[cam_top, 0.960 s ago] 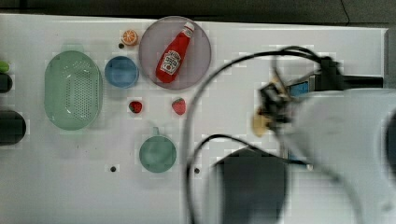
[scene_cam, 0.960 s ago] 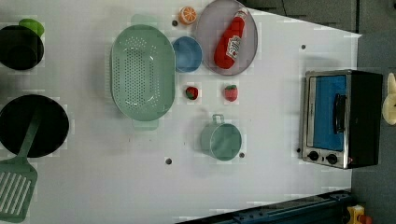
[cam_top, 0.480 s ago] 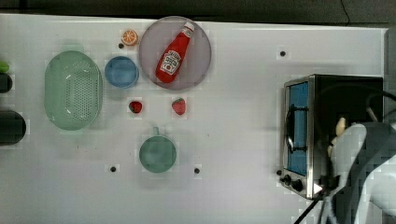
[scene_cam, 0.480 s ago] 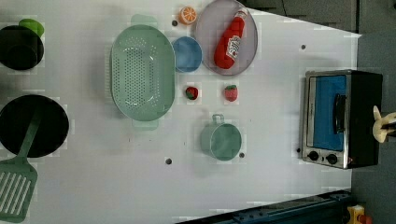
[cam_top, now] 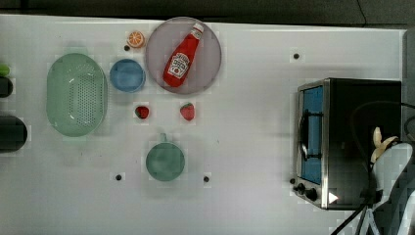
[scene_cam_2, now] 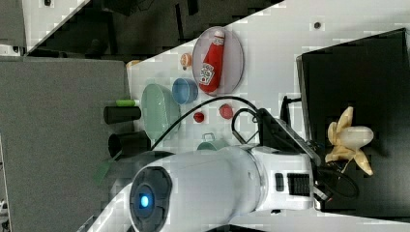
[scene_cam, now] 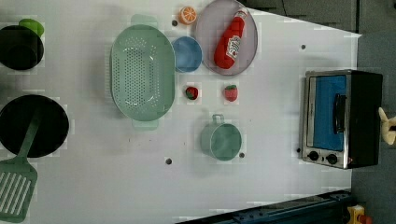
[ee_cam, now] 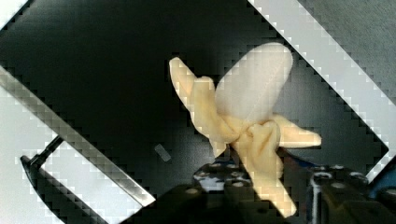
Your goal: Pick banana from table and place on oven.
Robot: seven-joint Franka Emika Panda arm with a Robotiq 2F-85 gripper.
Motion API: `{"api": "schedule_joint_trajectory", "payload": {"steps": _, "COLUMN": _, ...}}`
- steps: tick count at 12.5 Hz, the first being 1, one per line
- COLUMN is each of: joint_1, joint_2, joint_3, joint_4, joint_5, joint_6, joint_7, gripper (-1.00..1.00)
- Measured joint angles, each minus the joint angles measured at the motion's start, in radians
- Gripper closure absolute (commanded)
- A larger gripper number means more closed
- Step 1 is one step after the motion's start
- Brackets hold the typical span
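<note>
A large white flat table (cam_top: pixel 254 122) fills the top view. On it stand one boxy toaster oven with black top and bluish glass door (cam_top: pixel 350 142) at three o'clock, one grey plate (cam_top: pixel 208 56) bearing one red ketchup bottle (cam_top: pixel 182 58), one blue bowl (cam_top: pixel 127 75), one green colander (cam_top: pixel 77 94), one teal cup (cam_top: pixel 165 161) and two red strawberries (cam_top: pixel 142 112).

In the left view, one peeled cream banana (scene_cam: pixel 386 124) lies at the oven's three-o'clock edge.

In the right view the banana is above the oven top.

In the wrist view, the black gripper (ee_cam: pixel 261 186) sits at the banana's peel; whether it grips, I cannot tell.
</note>
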Motion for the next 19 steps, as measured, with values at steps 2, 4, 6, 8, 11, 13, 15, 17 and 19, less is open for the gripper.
{"api": "schedule_joint_trajectory", "payload": {"steps": 2, "joint_1": 0.005, "joint_2": -0.005, "joint_3": 0.010, "joint_4": 0.018, "joint_5": 0.014, "joint_6": -0.032, "joint_7": -0.013, "gripper": -0.54}}
{"api": "schedule_joint_trajectory", "payload": {"steps": 4, "joint_1": 0.008, "joint_2": -0.010, "joint_3": 0.022, "joint_4": 0.019, "joint_5": 0.013, "joint_6": -0.035, "joint_7": -0.036, "gripper": -1.00}}
{"api": "schedule_joint_trajectory", "payload": {"steps": 6, "joint_1": 0.012, "joint_2": -0.018, "joint_3": 0.052, "joint_4": 0.020, "joint_5": 0.015, "joint_6": -0.060, "joint_7": -0.040, "gripper": -1.00}}
{"api": "schedule_joint_trajectory", "payload": {"steps": 8, "joint_1": 0.019, "joint_2": -0.023, "joint_3": 0.090, "joint_4": 0.029, "joint_5": 0.002, "joint_6": -0.093, "joint_7": -0.039, "gripper": -1.00}}
{"api": "schedule_joint_trajectory", "payload": {"steps": 11, "joint_1": 0.049, "joint_2": -0.074, "joint_3": 0.159, "joint_4": 0.058, "joint_5": -0.016, "joint_6": -0.207, "joint_7": 0.042, "gripper": -1.00}}
{"api": "schedule_joint_trajectory", "payload": {"steps": 13, "joint_1": 0.076, "joint_2": -0.176, "joint_3": 0.249, "joint_4": 0.046, "joint_5": -0.014, "joint_6": -0.306, "joint_7": 0.202, "gripper": -1.00}}
{"api": "schedule_joint_trajectory", "payload": {"steps": 15, "joint_1": 0.103, "joint_2": -0.276, "joint_3": 0.358, "joint_4": 0.055, "joint_5": -0.018, "joint_6": -0.375, "joint_7": 0.383, "gripper": -1.00}}
{"api": "schedule_joint_trajectory", "payload": {"steps": 17, "joint_1": 0.127, "joint_2": -0.370, "joint_3": 0.479, "joint_4": 0.070, "joint_5": -0.035, "joint_6": -0.448, "joint_7": 0.545, "gripper": -1.00}}
{"api": "schedule_joint_trajectory", "payload": {"steps": 19, "joint_1": 0.148, "joint_2": -0.439, "joint_3": 0.584, "joint_4": 0.074, "joint_5": -0.030, "joint_6": -0.490, "joint_7": 0.675, "gripper": -1.00}}
